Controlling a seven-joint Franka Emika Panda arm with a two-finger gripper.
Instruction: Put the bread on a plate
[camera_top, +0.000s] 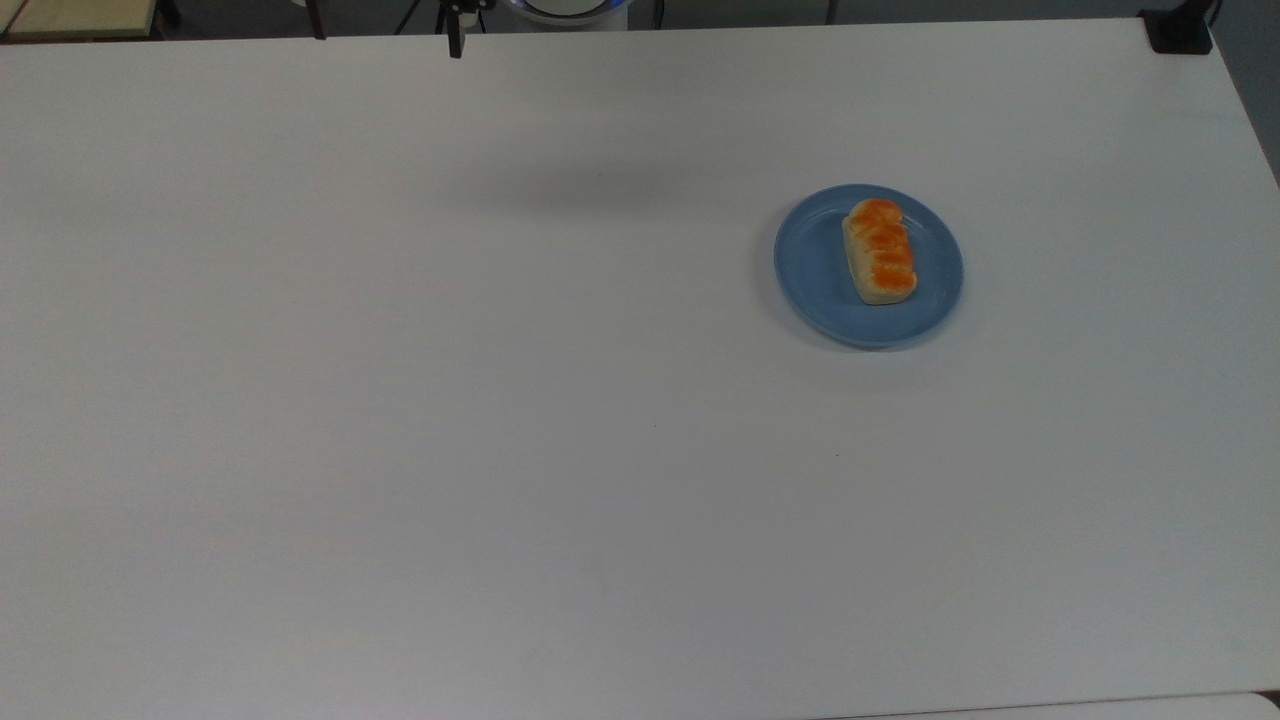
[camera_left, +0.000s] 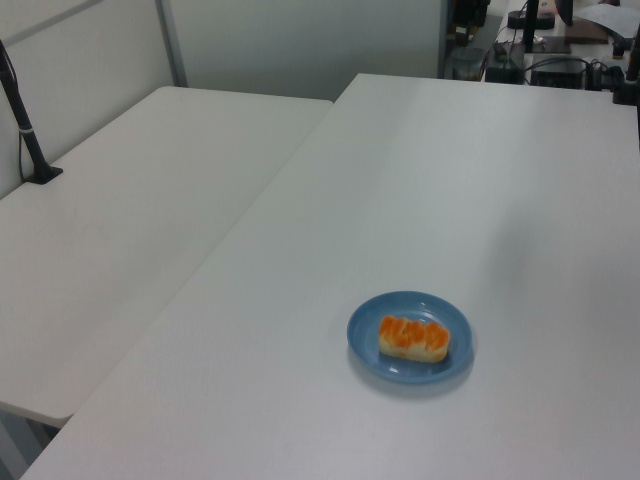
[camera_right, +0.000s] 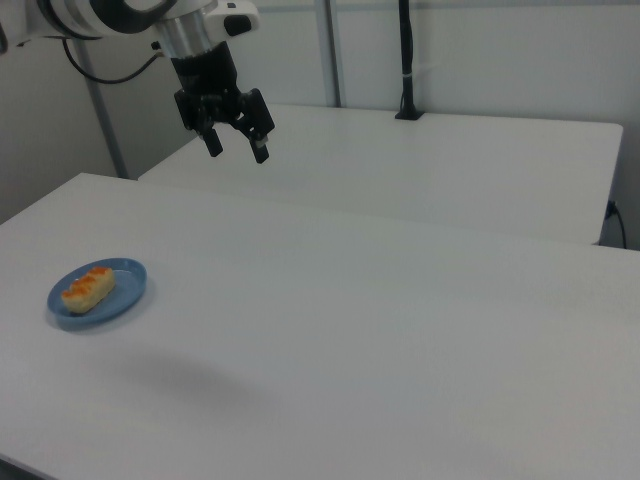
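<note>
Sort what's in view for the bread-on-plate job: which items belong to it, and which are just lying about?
Belongs to the job:
- small oblong toy bread loaf with an orange-brown top, lying on the plate
- round light-blue plastic plate
- black two-finger gripper, open, raised above the table

Just lying about:
- white table
- adjoining white table
- black clamped pole

A lab: bare white tables (camera_left: 150, 230), clamped camera poles (camera_right: 407, 60), cabled electronics (camera_left: 555, 65) at the back.

The arm (camera_right: 95, 15) runs off the right view's top-left corner — its base unseen; the bread's (camera_right: 88, 288) underside is hidden.
</note>
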